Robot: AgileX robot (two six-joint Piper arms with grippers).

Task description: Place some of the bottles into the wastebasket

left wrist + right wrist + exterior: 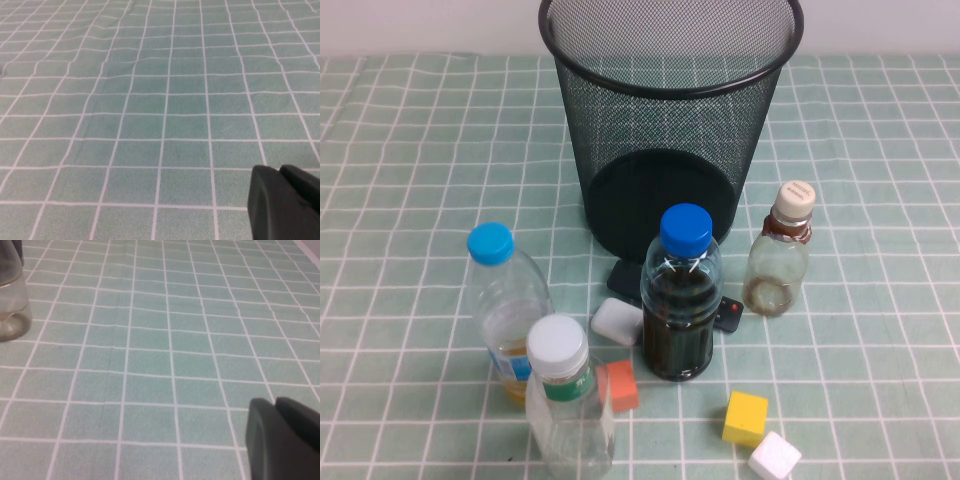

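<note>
The black wire-mesh wastebasket (pixel 670 130) stands at the back middle of the checked cloth. A clear bottle with a white cap and green neck band (pixel 568 400) stands at the front left. A smaller clear bottle with a cream cap and brownish residue (pixel 780 260) stands right of the basket's base; its lower part shows in the right wrist view (pixel 10 305). Neither arm shows in the high view. My left gripper (pixel 280 172) is shut and empty above bare cloth. My right gripper (pixel 276 405) is shut and empty, well apart from the small bottle.
A dark-liquid bottle with a blue cap (pixel 680 300) stands in front of the basket, and a yellow-liquid bottle with a light-blue cap (pixel 505 310) at the left. An orange block (pixel 620 385), a yellow block (pixel 745 417), two white blocks (pixel 775 458) and a flat black object (pixel 625 278) lie around them.
</note>
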